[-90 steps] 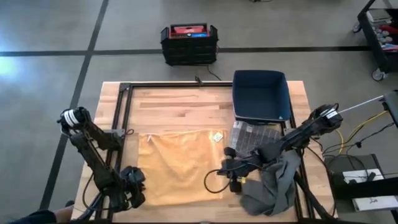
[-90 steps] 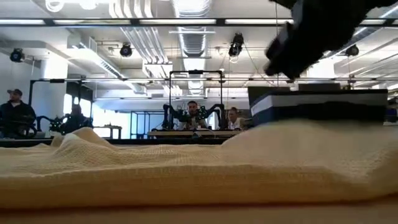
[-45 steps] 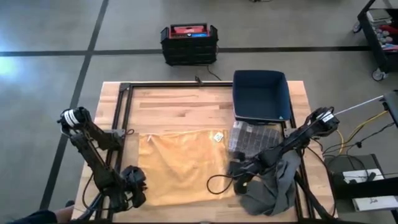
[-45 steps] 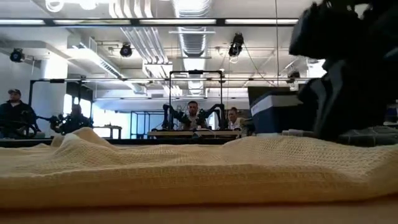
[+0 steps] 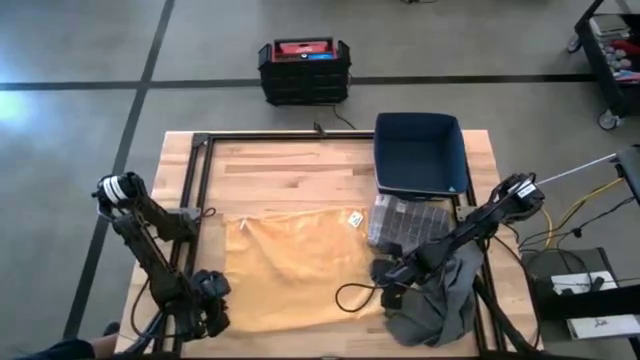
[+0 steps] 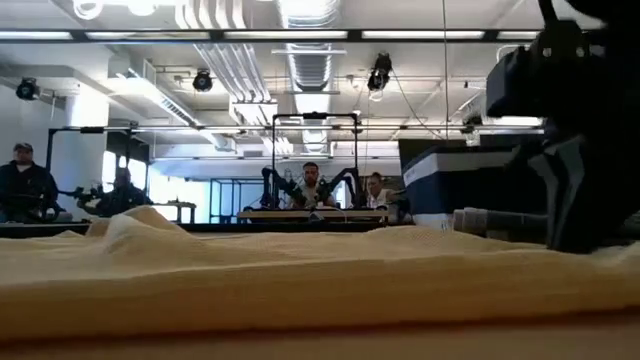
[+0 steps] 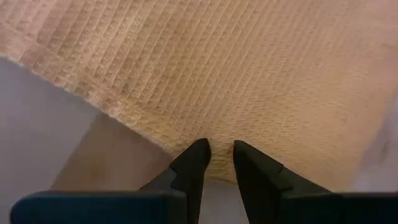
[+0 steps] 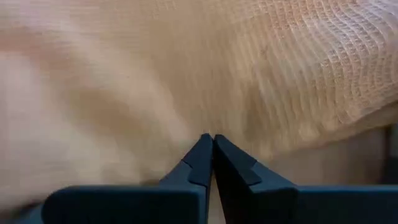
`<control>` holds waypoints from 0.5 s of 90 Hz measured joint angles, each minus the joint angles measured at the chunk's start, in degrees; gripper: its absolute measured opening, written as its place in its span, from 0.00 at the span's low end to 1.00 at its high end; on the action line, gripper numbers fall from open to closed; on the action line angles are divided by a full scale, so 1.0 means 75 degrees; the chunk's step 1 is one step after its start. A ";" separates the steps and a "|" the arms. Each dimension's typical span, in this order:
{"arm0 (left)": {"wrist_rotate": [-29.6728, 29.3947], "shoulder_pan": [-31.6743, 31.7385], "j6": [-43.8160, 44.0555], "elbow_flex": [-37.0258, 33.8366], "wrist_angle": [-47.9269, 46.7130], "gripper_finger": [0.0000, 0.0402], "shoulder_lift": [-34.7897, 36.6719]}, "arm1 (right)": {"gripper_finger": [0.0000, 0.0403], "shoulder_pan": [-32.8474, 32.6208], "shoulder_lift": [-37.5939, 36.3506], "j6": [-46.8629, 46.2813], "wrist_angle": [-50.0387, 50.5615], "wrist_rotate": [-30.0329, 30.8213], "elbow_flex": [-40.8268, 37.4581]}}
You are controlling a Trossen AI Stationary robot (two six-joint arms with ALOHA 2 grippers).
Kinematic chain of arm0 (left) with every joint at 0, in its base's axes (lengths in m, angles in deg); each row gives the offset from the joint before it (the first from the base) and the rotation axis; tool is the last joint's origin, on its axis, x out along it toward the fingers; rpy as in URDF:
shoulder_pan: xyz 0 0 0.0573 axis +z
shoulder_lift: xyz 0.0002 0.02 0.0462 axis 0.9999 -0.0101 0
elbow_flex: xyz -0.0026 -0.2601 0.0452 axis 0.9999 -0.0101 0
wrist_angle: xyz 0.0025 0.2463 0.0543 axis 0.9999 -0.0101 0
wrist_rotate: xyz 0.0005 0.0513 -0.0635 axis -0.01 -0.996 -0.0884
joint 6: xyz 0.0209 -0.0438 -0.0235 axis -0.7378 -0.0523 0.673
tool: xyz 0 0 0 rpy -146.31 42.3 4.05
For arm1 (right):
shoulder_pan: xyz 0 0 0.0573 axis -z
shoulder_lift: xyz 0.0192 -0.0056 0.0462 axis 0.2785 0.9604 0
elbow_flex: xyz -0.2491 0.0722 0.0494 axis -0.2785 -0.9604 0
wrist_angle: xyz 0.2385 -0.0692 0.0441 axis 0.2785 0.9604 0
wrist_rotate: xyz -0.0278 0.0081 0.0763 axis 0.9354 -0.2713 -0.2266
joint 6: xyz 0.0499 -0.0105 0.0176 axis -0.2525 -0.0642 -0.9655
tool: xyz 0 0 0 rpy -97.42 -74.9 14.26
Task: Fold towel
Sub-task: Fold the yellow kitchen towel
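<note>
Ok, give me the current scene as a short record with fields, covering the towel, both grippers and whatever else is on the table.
towel: yellow waffle-weave towel spread flat on the wooden table, not yet folded
left gripper: left gripper at the towel's near left corner, fingers slightly apart with the towel's edge between them
right gripper: right gripper at the towel's near right edge, fingers closed together
bin: dark blue bin at the far right of the table
other cloth: grey cloth heaped at the near right, under the right arm
</note>
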 joint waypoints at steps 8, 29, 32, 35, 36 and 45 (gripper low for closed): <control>-0.0805 0.0051 -0.0248 0.0310 -0.0115 0.19 0.0253 | 0.01 0.0124 -0.0040 0.0673 -0.0534 0.0263 0.0553; -0.3055 0.0629 -0.0831 0.0557 -0.0963 0.19 0.0913 | 0.01 0.1011 0.0691 0.3278 -0.1855 0.1402 0.1591; -0.3031 0.0853 -0.1026 0.0483 -0.0971 0.19 0.0946 | 0.01 0.1231 0.0833 0.3399 -0.1823 0.1327 0.1715; -0.2901 0.1084 -0.1267 0.0395 -0.1027 0.19 0.0949 | 0.01 0.1465 0.0990 0.3472 -0.1703 0.1150 0.1806; -0.2833 0.1171 -0.1357 0.0362 -0.1040 0.19 0.0949 | 0.01 0.1536 0.1049 0.3508 -0.1648 0.1072 0.1838; -0.1897 0.1977 -0.2004 0.0041 -0.0976 0.19 0.0918 | 0.01 0.2151 0.1539 0.3857 -0.1153 0.0544 0.2148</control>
